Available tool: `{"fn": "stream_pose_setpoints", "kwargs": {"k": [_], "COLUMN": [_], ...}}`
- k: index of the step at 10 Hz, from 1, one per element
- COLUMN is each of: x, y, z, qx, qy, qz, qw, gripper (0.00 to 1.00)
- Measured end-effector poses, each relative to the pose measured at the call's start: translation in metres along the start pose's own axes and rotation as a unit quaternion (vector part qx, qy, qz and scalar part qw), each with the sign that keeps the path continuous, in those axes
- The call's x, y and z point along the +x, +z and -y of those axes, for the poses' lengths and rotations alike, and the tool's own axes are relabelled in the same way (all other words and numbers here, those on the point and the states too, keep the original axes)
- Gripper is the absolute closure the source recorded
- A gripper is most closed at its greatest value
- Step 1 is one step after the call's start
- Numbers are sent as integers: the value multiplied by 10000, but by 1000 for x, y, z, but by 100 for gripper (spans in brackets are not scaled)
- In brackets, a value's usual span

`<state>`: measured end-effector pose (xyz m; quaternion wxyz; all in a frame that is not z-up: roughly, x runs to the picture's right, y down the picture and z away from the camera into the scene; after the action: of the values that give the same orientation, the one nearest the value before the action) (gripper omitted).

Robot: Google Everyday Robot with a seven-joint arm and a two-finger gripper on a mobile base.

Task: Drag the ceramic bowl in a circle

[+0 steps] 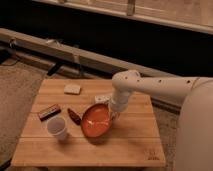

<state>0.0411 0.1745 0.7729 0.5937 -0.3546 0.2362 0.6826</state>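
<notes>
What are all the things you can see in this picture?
table: one, light wood, middle of view
bowl: one, orange-red, middle of the table
cup: one, white, front left of the bowl
small lump: one, dark brown, between cup and bowl
flat bar: one, brown, table's left side
block: one, cream, back left
packet: one, white, behind the bowl
arm: one, white, reaching in from the right
gripper: one, white, shut on the bowl's right rim
</notes>
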Motion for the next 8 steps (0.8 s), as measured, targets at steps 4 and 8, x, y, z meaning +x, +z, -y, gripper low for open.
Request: {"fn": "stream_pose_setpoints", "kwargs": {"k": [4, 8], "x": [62, 97], "y": [14, 17], "z": [30, 108], "qx": [28, 222], "qy": [223, 987], "qz": [-370, -583], "qw": [9991, 9932], "gripper": [100, 100]}}
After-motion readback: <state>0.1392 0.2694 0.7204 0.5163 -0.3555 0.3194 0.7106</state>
